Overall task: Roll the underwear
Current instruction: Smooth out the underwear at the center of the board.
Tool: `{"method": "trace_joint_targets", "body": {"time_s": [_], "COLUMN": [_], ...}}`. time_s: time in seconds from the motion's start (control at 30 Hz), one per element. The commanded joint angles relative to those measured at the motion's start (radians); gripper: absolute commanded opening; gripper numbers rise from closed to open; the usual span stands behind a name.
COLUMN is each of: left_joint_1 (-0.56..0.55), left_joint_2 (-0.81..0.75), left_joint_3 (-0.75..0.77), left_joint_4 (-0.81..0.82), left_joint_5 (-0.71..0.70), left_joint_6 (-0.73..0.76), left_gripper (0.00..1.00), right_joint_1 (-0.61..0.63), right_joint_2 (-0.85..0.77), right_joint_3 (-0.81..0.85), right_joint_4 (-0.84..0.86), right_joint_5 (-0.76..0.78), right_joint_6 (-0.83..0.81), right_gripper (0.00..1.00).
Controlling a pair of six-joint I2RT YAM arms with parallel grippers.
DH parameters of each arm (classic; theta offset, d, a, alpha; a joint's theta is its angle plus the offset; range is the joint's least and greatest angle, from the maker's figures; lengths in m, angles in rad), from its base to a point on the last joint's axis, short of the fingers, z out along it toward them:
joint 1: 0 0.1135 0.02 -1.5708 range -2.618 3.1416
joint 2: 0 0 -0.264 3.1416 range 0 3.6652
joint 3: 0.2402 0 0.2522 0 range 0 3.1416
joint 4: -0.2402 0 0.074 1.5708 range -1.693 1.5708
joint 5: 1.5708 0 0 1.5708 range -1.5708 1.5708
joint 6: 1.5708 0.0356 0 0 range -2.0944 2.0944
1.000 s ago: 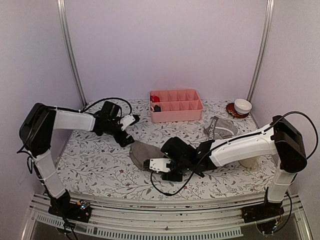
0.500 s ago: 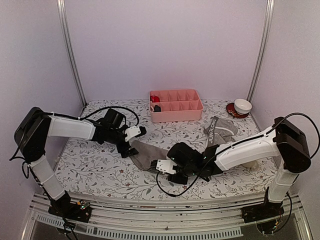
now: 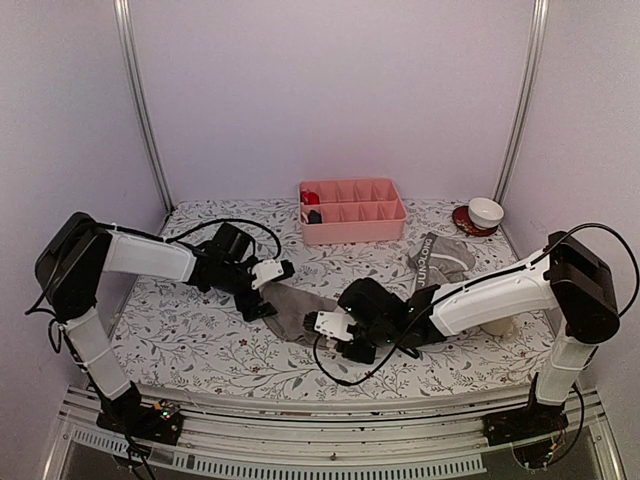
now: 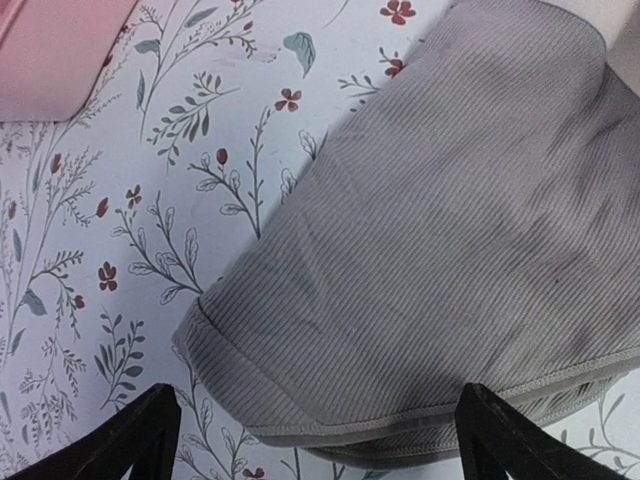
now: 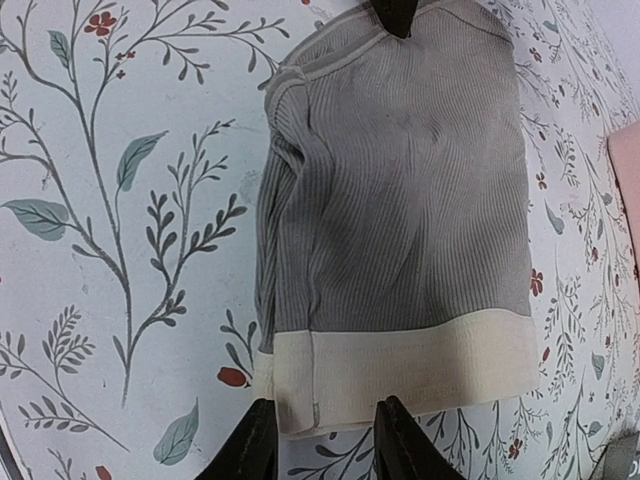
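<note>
Table (image 3: 190, 330): flowered cover; both arms reach in over it from the 6 o'clock edge.
Left gripper (image 3: 260, 302): low over the table, left of centre, at the 9 o'clock end of the briefs. It is released, with the jaws spread wide. In its wrist view (image 4: 325, 450) one dark fingertip hangs over bare table at 7 o'clock. The other hangs at 5 o'clock, by the stitched hem, and the hem runs between them.
Briefs (image 3: 297, 310): plain grey ribbed cloth, lying on the table near its middle, between the two grippers. They run from about 10 o'clock to 4 o'clock. In the right wrist view (image 5: 400, 200) one long side is folded over on itself.
Pale waistband (image 5: 400, 372): the 4 o'clock end of the briefs, nearest the right gripper.
Right gripper (image 3: 330, 338): low at that end, with the jaws drawn narrow. In its wrist view (image 5: 322, 450) the fingertips stand close on either side of the waistband's edge, near its folded corner. Whether they pinch the cloth cannot be told.
Pink tray (image 3: 350, 232): divided, at 12 o'clock from the briefs and apart from them. Small red and dark items sit in its left compartments.
Boxer-briefs (image 3: 445, 258): a grey heap with a dark, white-lettered waistband, at 2 o'clock from the briefs, just beyond the right forearm.
White bowl (image 3: 487, 210): on a red saucer (image 3: 464, 222), at 3 o'clock from the tray.
</note>
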Motion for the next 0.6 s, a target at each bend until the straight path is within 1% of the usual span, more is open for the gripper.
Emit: {"method": "trace_joint_targets", "body": {"time_s": [0.0, 0.13, 0.27, 0.57], "left_joint_1": [-0.007, -0.007, -0.007, -0.007], "left_joint_2": [0.021, 0.024, 0.026, 0.035], "left_joint_3": [-0.013, -0.013, -0.014, -0.016], "left_joint_4": [0.015, 0.018, 0.018, 0.018], "left_joint_5": [0.008, 0.006, 0.01, 0.015], "left_joint_6": [0.006, 0.005, 0.005, 0.01], "left_gripper": [0.98, 0.98, 0.98, 0.98], "right_joint_1": [-0.004, -0.003, -0.005, -0.018], "right_joint_2": [0.009, 0.018, 0.051, 0.053], "right_joint_3": [0.01, 0.012, 0.03, 0.033], "right_joint_4": [0.016, 0.016, 0.009, 0.01], "right_joint_5": [-0.062, -0.072, -0.023, -0.031], "right_joint_6": [0.01, 0.008, 0.018, 0.026], "right_gripper": [0.35, 0.36, 0.34, 0.2]}}
